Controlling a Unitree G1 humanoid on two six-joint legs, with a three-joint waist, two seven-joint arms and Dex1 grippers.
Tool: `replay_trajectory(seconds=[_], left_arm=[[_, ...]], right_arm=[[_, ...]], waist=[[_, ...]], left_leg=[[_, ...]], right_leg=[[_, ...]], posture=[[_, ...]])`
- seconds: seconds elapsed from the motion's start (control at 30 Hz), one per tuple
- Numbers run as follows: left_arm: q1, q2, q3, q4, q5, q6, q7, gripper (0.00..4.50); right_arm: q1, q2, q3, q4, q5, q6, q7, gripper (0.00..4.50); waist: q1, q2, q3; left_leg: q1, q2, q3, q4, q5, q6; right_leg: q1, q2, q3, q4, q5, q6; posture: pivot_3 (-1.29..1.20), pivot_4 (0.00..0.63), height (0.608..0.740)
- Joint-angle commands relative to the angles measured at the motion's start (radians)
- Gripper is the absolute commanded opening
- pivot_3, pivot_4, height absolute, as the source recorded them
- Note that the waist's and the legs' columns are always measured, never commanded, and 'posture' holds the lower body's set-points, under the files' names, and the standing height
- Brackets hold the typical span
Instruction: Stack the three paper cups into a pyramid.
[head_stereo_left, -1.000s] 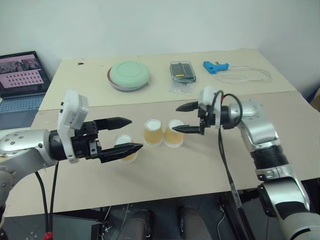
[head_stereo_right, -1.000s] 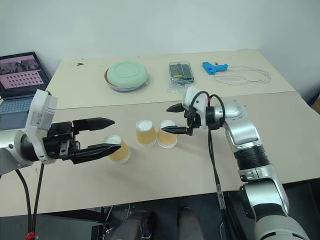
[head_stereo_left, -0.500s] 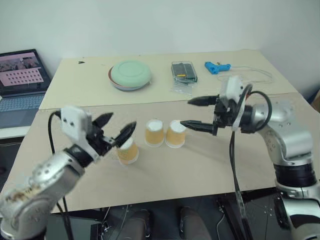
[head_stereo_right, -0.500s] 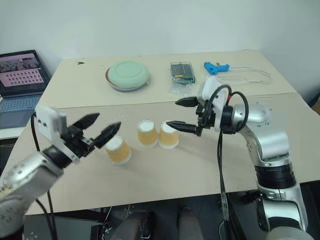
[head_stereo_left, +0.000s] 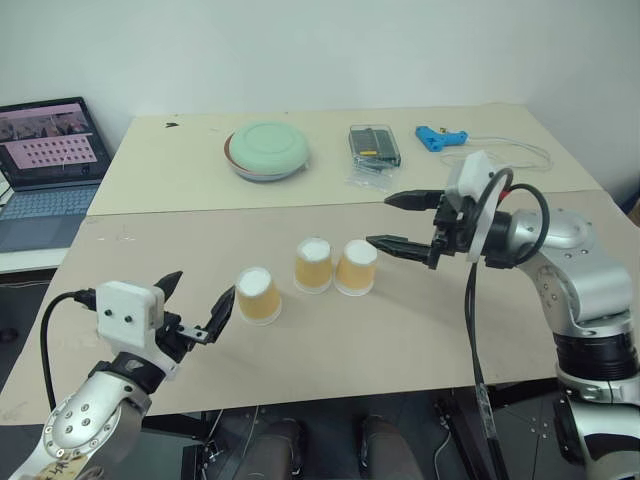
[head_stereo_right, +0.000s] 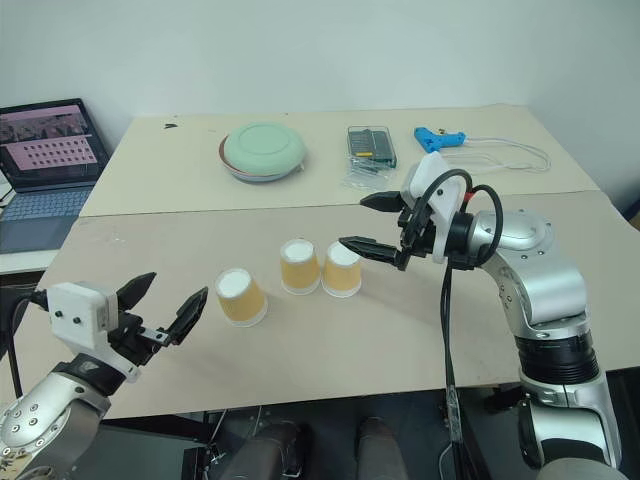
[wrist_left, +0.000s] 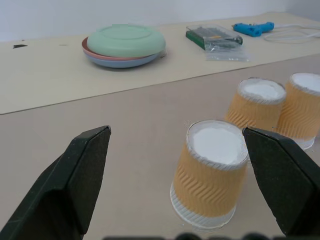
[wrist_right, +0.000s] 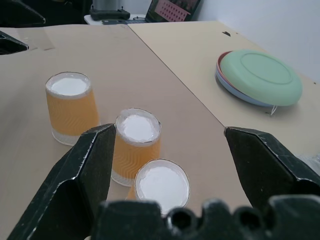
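Picking the lone cup (head_stereo_left: 258, 294) needs the empty, spread left end effector (head_stereo_left: 196, 306) level around its middle; right end effector (head_stereo_left: 402, 222) spread, empty, above the cup pair (head_stereo_left: 335, 266).

clutter at the back of the bench (head_stereo_left: 200, 190)
a green bowl (head_stereo_left: 266, 150), a clear box (head_stereo_left: 374, 146), a blue tool (head_stereo_left: 441, 136) and a laptop (head_stereo_left: 45, 170) are seen.

Nothing legible — the laptop screen (head_stereo_left: 50, 138) shows only a blurred pink grid.
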Motion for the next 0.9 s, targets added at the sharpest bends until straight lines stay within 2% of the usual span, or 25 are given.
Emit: replay_trajectory(seconds=[0.03, 0.23, 0.67, 0.9], left_arm=[[0.002, -0.017, -0.036, 0.037, 0.054, -0.066, -0.066, 4.5], [-0.023, -0.038, -0.084, 0.11, 0.096, -0.096, -0.136, 4.5], [-0.232, -0.064, -0.193, 0.226, 0.151, -0.074, -0.19, 4.5], [-0.284, -0.068, -0.195, 0.252, 0.154, -0.06, -0.208, 4.5]], right_arm=[[0.001, -0.011, -0.036, -0.044, 0.025, -0.012, -0.013, 4.05], [0.015, -0.033, -0.053, -0.053, 0.03, -0.011, -0.029, 4.05], [0.064, -0.076, -0.084, -0.149, 0.085, 0.029, -0.043, 4.05], [0.124, -0.103, -0.075, -0.174, 0.125, 0.039, -0.011, 4.05]], waist=[[0.001, 0.0, 0.0], [0.001, 0.0, 0.0], [0.001, 0.0, 0.0], [0.002, 0.0, 0.0]], left_leg=[[0.0, 0.0, 0.0, 0.0, 0.0, 0.0], [-0.001, 0.0, 0.0, 0.0, 0.0, 0.0], [-0.001, 0.0, 0.0, 0.001, 0.0, 0.0], [-0.001, 0.0, -0.001, 0.001, 0.0, 0.0]], right_leg=[[0.0, 0.0, 0.0, 0.0, 0.0, 0.0], [0.0, -0.002, -0.001, 0.0, -0.001, 0.002], [0.0, -0.002, -0.003, 0.0, -0.001, 0.003], [0.0, -0.002, -0.003, 0.0, -0.001, 0.003]], posture=[[0.0, 0.15, 0.728], [0.0, 0.15, 0.728], [0.0, 0.15, 0.728], [0.0, 0.15, 0.728]])
